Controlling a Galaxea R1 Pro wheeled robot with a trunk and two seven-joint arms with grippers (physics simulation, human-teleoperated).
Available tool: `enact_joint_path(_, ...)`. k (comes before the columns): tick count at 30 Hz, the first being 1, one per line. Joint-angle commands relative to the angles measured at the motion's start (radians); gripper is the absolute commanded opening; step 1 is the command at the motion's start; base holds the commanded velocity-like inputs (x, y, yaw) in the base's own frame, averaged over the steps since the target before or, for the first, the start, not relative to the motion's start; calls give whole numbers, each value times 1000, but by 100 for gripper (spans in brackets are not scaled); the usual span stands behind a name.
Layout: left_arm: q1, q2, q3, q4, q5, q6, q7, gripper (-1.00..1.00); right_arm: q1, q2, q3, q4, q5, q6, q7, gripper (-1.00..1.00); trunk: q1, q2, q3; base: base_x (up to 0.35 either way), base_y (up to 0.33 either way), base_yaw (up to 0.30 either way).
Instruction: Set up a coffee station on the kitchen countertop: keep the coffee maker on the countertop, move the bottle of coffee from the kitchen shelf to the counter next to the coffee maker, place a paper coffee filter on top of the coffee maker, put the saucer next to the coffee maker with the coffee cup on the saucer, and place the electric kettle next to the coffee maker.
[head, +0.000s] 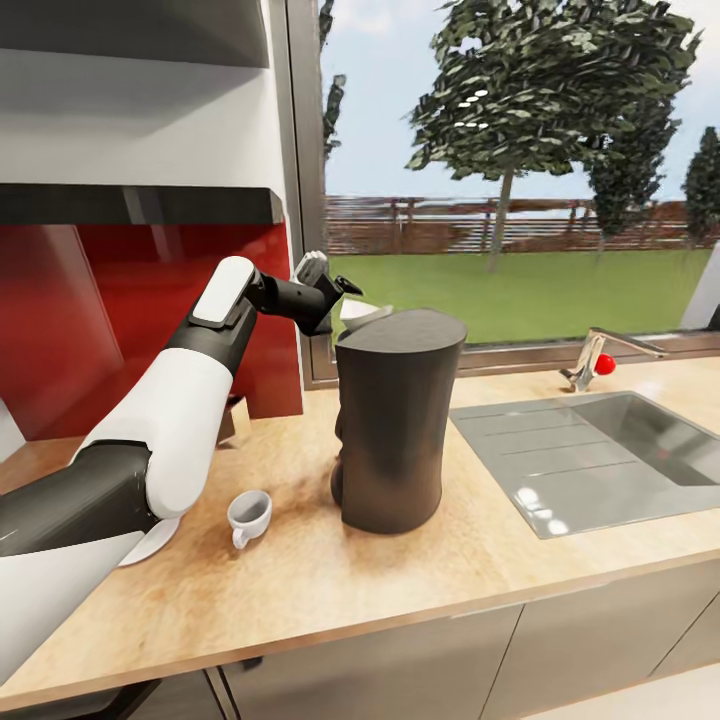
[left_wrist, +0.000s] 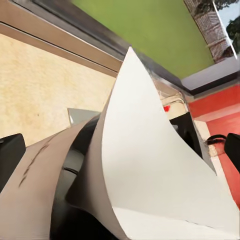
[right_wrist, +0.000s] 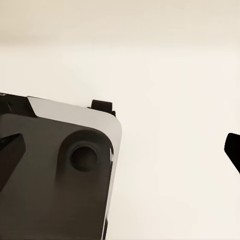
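A: Is anything inside a container?

B: The coffee cup (head: 249, 514) looks empty. It stands on the kitchen countertop (head: 400, 590), in front of the coffee maker (head: 393, 420) and toward the red wall panel (head: 120, 310). The sink (head: 590, 450), on the other side of the coffee maker, holds nothing that I can see.

A: And the paper coffee filter (left_wrist: 160, 165)?

B: The left gripper (head: 330, 288) has it between its fingers just behind the top of the coffee maker — the fingers are wide open, not closed on the pale paper. In the left wrist view the filter stands above the dark machine; whether it touches the top, I cannot tell.

A: What is around?

B: The saucer (head: 150, 545) lies near the cup, mostly covered by the left arm (head: 160, 440). The tap (head: 600, 355) with a red knob is behind the sink. The kitchen shelf (head: 140, 204) hangs above the red panel.

A: The right gripper (right_wrist: 120, 150)?

B: Its dark finger tips sit at the two edges of the right wrist view, far apart — probably open wide, with nothing between them. A dark grey part of the robot body (right_wrist: 55, 170) shows there.
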Motion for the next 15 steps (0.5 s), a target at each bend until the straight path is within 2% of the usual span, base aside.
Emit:
enact_joint_path(1, -1, -1, 6, -1, 8, 3, 10, 100, -1, 0, 4, 1, 2, -3, 0, 100, 0, -1, 0, 0, 0, 0)
enact_joint_path(15, -1, -1, 6, -2, 8, 3, 10, 100, -1, 0, 4, 0, 2, -2, 0, 100, 0, -1, 10, 0, 0, 0)
